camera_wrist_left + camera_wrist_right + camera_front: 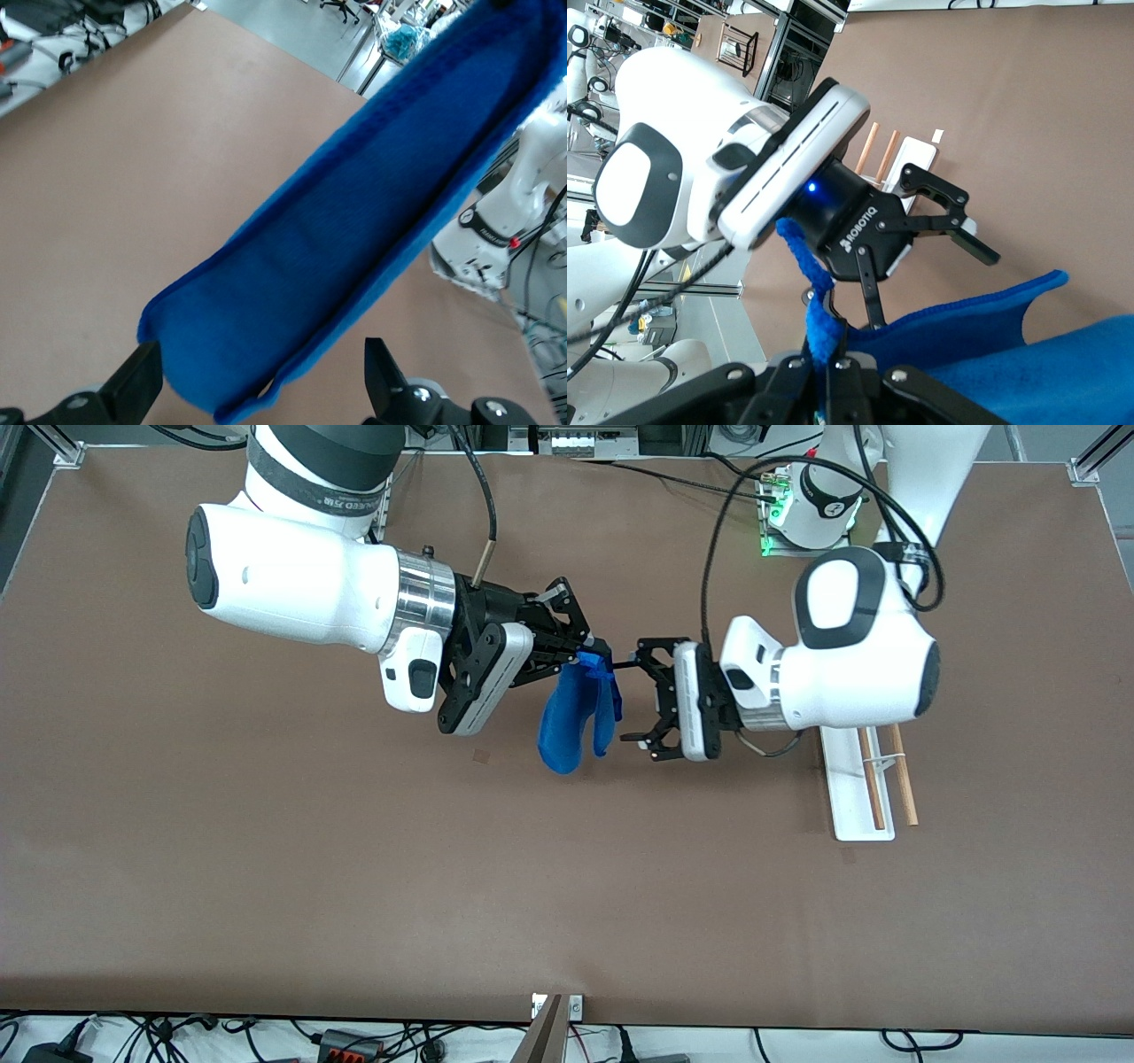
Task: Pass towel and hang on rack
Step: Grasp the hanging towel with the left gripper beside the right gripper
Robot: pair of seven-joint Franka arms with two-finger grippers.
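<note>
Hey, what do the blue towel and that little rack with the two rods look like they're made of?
The towel looks like soft microfibre or terry cloth: matte, fuzzy, and it drapes limply from the right gripper. The rack seems to have a smooth white base, probably plastic or painted metal, and its two rods look like bare light-brown wood.
</note>
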